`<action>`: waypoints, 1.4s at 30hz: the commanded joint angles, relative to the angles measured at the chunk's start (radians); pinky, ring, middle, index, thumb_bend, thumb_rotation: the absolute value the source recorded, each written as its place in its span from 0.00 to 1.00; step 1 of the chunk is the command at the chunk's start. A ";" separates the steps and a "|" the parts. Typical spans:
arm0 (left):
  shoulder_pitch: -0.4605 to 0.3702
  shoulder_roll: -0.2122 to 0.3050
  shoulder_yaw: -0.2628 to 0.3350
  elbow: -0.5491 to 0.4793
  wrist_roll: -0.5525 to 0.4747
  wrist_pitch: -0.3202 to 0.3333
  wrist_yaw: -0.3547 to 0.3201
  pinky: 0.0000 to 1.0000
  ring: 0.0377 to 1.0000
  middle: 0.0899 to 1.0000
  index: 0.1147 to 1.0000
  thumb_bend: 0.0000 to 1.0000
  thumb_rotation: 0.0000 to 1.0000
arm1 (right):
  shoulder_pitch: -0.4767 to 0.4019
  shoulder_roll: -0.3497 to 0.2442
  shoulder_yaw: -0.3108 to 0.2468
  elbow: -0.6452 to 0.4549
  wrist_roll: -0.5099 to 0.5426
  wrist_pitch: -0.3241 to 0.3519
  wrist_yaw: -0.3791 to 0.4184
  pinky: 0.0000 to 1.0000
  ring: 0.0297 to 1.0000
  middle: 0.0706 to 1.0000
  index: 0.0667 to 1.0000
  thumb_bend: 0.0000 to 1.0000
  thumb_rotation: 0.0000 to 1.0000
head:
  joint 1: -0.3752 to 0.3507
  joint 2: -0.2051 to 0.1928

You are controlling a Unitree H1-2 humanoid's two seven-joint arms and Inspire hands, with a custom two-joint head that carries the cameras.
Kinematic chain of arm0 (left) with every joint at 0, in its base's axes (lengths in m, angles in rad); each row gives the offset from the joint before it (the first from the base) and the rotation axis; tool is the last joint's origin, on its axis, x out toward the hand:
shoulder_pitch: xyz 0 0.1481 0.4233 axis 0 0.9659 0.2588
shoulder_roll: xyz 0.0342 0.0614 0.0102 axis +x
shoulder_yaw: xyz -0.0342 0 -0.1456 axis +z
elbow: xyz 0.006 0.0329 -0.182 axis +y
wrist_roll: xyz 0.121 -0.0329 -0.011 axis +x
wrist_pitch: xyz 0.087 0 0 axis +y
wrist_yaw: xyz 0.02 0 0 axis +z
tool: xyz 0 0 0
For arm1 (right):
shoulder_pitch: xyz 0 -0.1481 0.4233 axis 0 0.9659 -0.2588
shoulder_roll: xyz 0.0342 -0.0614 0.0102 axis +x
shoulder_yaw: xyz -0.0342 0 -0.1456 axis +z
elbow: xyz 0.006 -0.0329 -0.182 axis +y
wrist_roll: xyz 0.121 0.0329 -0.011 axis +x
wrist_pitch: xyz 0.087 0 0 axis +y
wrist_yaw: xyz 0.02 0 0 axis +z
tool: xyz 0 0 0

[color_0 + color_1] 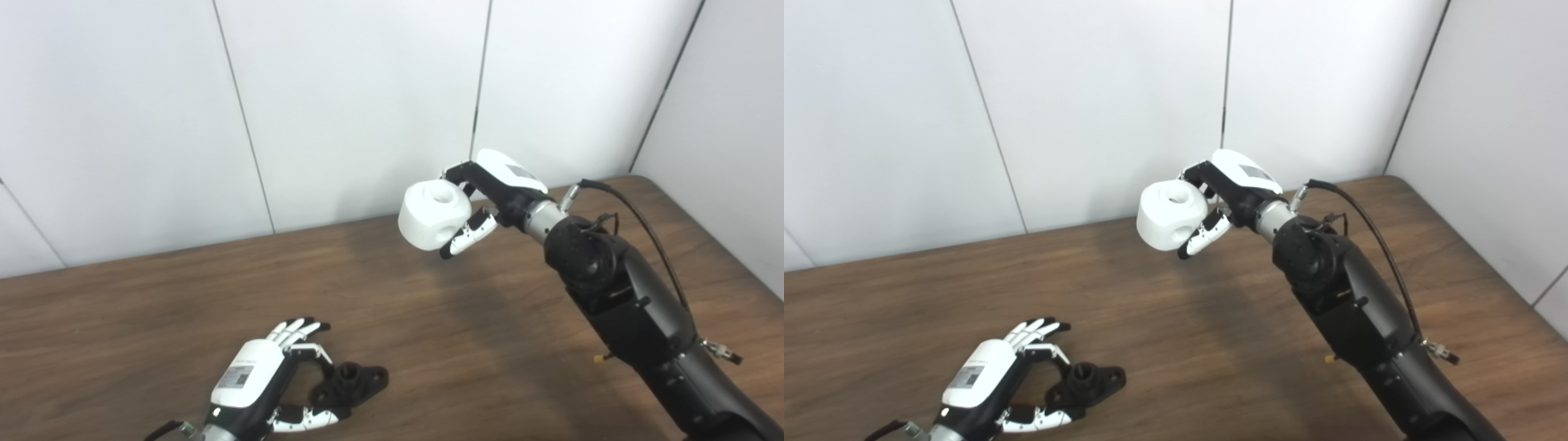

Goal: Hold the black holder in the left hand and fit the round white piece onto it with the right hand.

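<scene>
The black holder (351, 383) lies flat on the wooden table (465, 343) near the front left, with a round socket on top. My left hand (269, 380) rests on the table beside it, fingers apart and curled around its left side, touching it but not lifting it. My right hand (490, 196) is raised well above the table at the back right and is shut on the round white piece (433, 215), a thick drum with a hole in its top and one in its side. The same scene shows in the right eye view, with the holder (1087, 381) and the white piece (1171, 217).
White wall panels (343, 104) stand right behind the table's far edge. The table's right edge (716, 245) runs along a side wall. A black cable (637, 214) loops over my right forearm.
</scene>
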 commanded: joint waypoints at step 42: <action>0.068 -0.055 -0.106 0.118 0.085 0.060 -0.170 0.99 0.95 0.88 0.42 0.52 0.06 | 0.011 0.093 0.181 -0.147 -0.021 -0.123 0.163 0.64 0.72 0.73 0.44 0.52 0.13 | 0.100 0.057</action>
